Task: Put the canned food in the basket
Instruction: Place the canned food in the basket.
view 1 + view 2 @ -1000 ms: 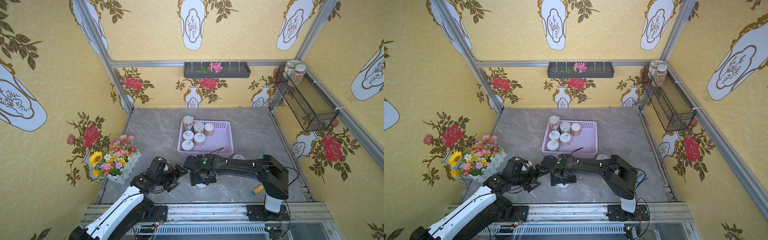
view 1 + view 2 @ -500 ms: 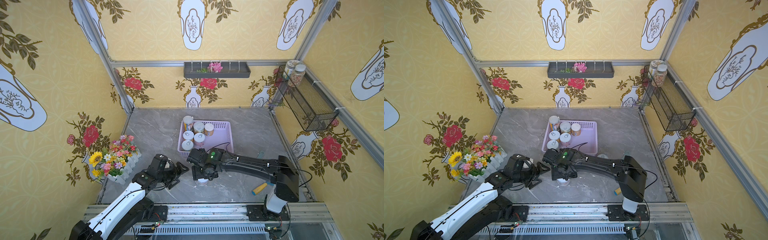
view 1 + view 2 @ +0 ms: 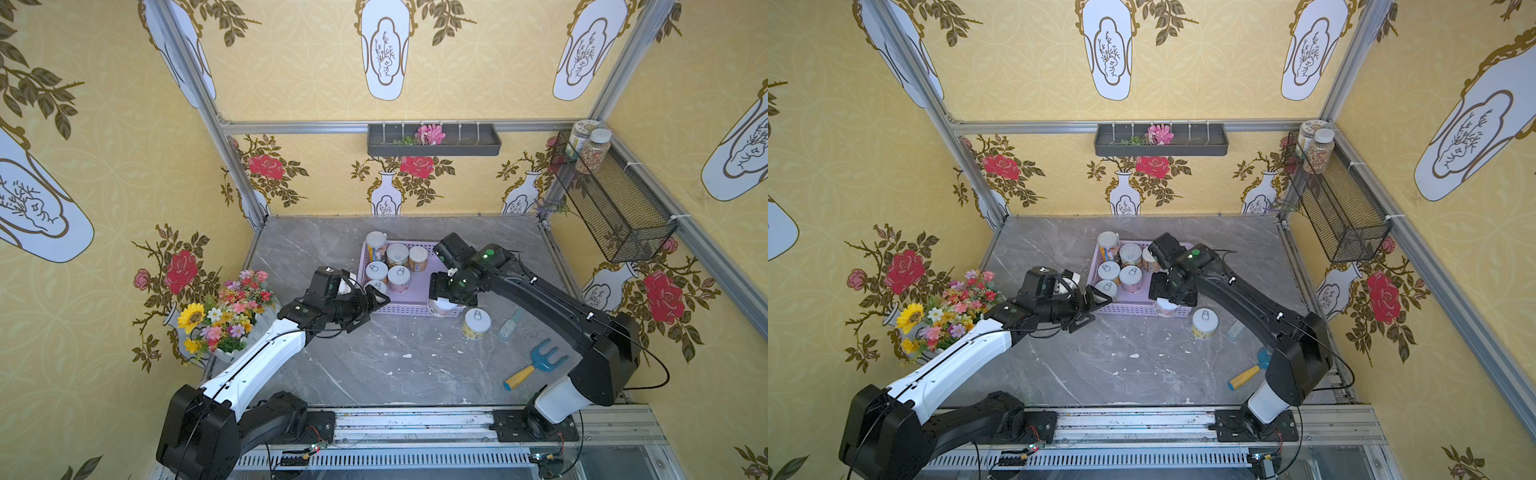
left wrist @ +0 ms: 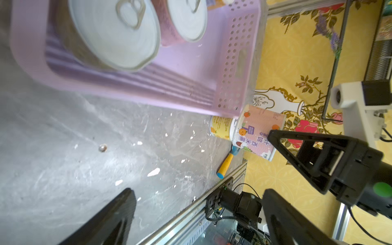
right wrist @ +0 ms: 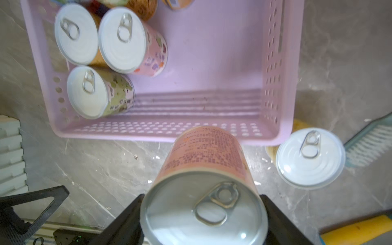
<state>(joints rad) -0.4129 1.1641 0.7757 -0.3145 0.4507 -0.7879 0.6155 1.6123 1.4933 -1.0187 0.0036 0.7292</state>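
My right gripper (image 5: pixel 203 212) is shut on a pink-orange can (image 5: pixel 203 161) with a pull ring, held off the table at the front rim of the lavender basket (image 3: pixel 415 309). In both top views the can (image 3: pixel 444 306) (image 3: pixel 1166 307) shows under the right gripper (image 3: pixel 448 291). Several cans (image 3: pixel 398 254) stand in the basket's left part. A yellow can (image 3: pixel 476 323) (image 5: pixel 310 158) stands on the table near the basket's front right corner. My left gripper (image 3: pixel 370 309) (image 4: pixel 198 192) hangs open and empty by the basket's front left corner.
A flower pot (image 3: pixel 232 316) stands at the left edge of the table. A small brush (image 3: pixel 510 324) and a blue rake with a yellow handle (image 3: pixel 536 365) lie to the right. A black wire basket (image 3: pixel 611 195) with jars and a dark tray (image 3: pixel 432 139) hang on the walls.
The right gripper has shut on the pink-orange can and carried it right and away to the basket's front rim. The left gripper has moved toward the basket's front left corner.
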